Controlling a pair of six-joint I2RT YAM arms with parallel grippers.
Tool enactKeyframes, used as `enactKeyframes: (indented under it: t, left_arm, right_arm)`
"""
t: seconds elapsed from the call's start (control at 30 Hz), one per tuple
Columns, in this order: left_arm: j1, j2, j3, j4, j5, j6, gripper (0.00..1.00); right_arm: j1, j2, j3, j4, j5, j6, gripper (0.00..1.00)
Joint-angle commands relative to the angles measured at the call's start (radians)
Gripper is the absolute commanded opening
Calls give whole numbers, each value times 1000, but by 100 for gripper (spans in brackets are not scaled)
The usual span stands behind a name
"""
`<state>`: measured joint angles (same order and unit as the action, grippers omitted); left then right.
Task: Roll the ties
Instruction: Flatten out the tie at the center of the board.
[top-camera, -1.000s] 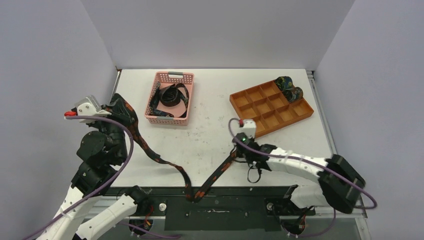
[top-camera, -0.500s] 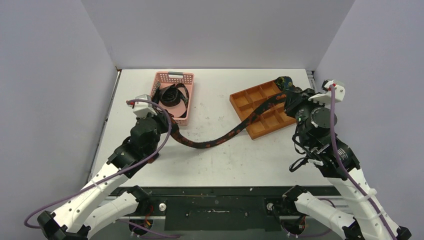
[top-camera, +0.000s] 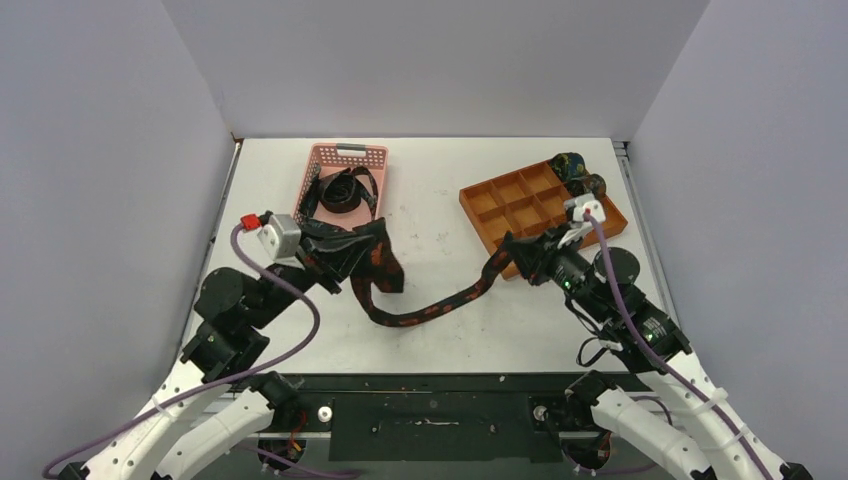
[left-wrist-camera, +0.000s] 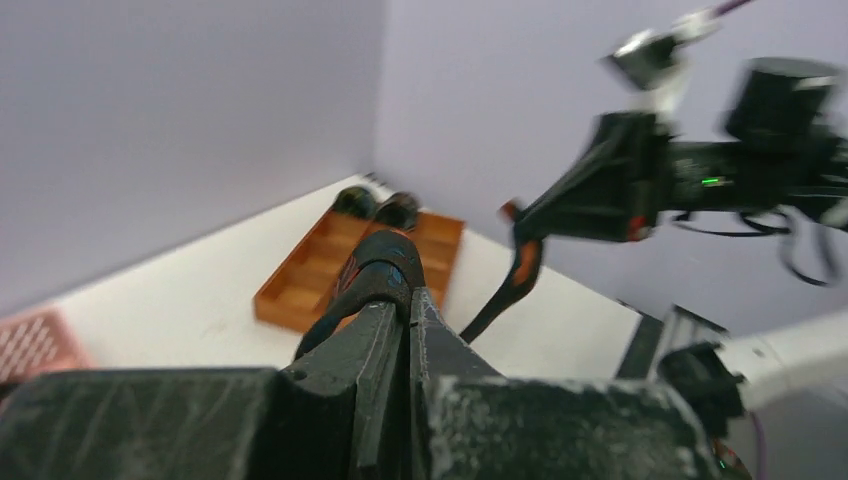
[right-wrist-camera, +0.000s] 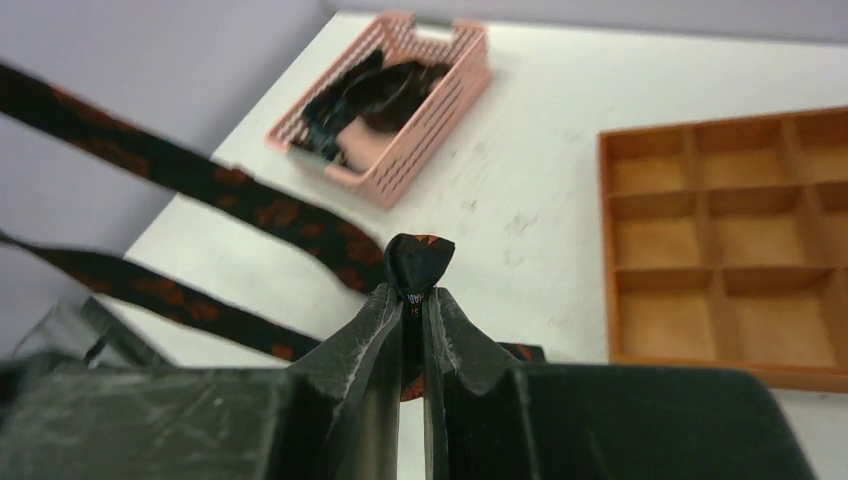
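Item: orange-patterned tie (top-camera: 430, 308), slung across mid-table (top-camera: 440, 225). Its middle sags onto the surface, its broad end is clamped in the tightly closed left gripper (left-wrist-camera: 408, 292), and its narrow end is pinched by the right gripper (right-wrist-camera: 412, 296) just beside the near left corner of the orange tray (top-camera: 522, 212). Also listed: two rolled ties (top-camera: 578, 175) at the tray's far right end, and a loose tie (top-camera: 342, 190) heaped in the pink basket (top-camera: 345, 150), far left. Hazards, as judged: each pinch holds only a small bunch of cloth, so a pull could slip an end free, and the slack span could twist or catch on the tray corner, spoiling the roll.
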<state>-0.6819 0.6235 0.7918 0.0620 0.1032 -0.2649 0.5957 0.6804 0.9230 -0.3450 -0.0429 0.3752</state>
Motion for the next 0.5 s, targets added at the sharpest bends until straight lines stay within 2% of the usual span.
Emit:
enactKeyframes:
  t: [0.0, 0.07, 0.1, 0.13, 0.17, 0.23, 0.27, 0.33, 0.47]
  left_arm:
    - [-5, 16, 101, 151, 501, 91, 0]
    - [-5, 67, 150, 179, 656, 36, 0]
    - [-5, 110, 174, 212, 743, -5, 0]
    - [-5, 144, 191, 259, 824, -56, 0]
    - [-5, 176, 205, 321, 893, -110, 0]
    - [-4, 225, 227, 374, 995, -191, 0]
    - [-4, 239, 233, 381, 1031, -212, 0]
    - [-2, 239, 233, 380, 1063, -224, 0]
    - [-2, 191, 213, 429, 1042, -213, 0]
  right_arm:
    - [-2, -140, -124, 118, -378, -19, 5]
    - [-1, -154, -149, 129, -521, -9, 6]
    - [-1, -144, -155, 131, -606, -7, 25]
    - [-3, -126, -154, 119, -666, -11, 56]
    - [-2, -117, -152, 106, -684, -6, 75]
    - [-2, -152, -146, 88, -618, -4, 94]
    - [-1, -182, -141, 89, -566, -1, 99]
    - [-1, -221, -124, 96, -481, 4, 91]
    - [-1, -205, -114, 185, -470, 78, 90]
